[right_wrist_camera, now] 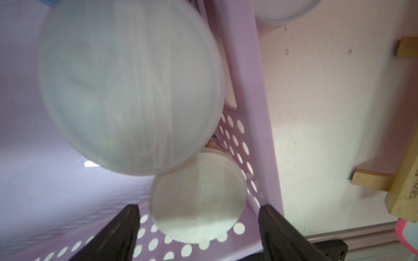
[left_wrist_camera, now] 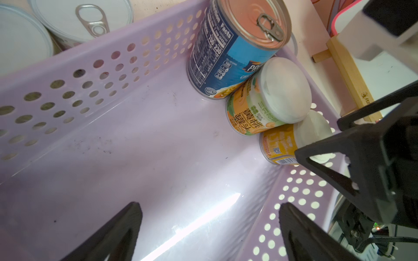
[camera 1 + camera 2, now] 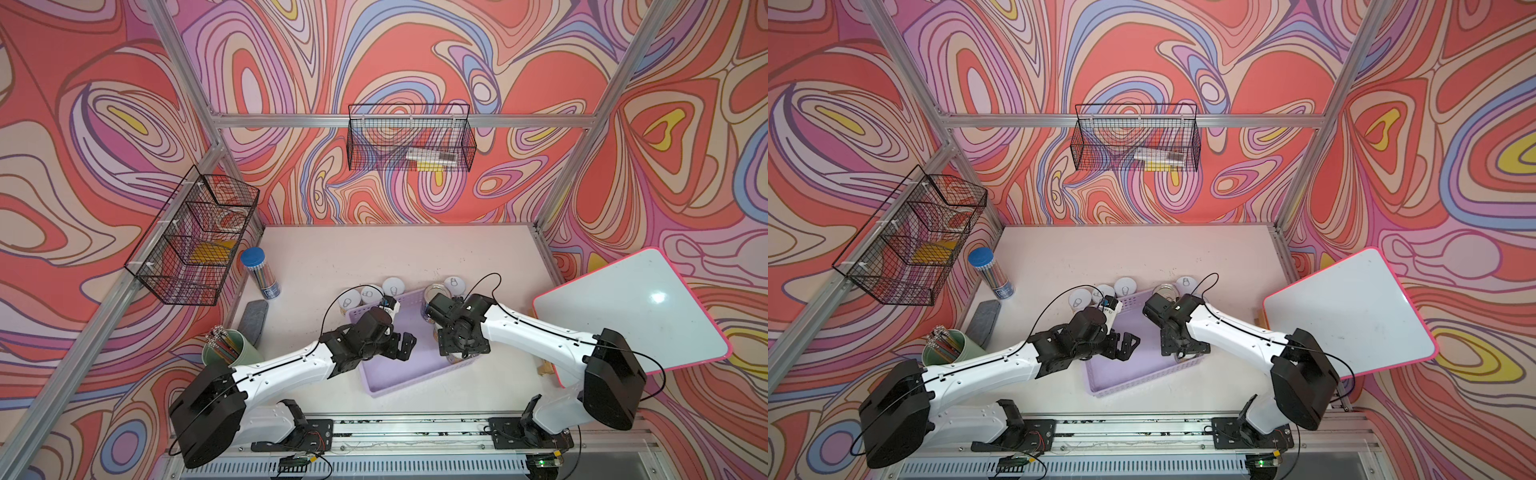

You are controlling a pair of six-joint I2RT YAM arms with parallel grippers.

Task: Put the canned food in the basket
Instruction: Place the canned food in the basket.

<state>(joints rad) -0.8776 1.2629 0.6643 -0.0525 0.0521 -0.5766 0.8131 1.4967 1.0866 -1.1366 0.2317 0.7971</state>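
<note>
Three in basket: blue can, two small cans, along one wall. Four cans visible outside, on table behind it. Right gripper spread over small can, not gripping; left gripper spread wide, empty.

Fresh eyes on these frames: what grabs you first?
The swirling pink-and-orange walls around the cell dominate. Mid-table, the left gripper and right gripper hang over the lilac basket, where a blue-label can and two yellow-label cans line one wall. More white-lidded cans wait outside its far side.
</note>
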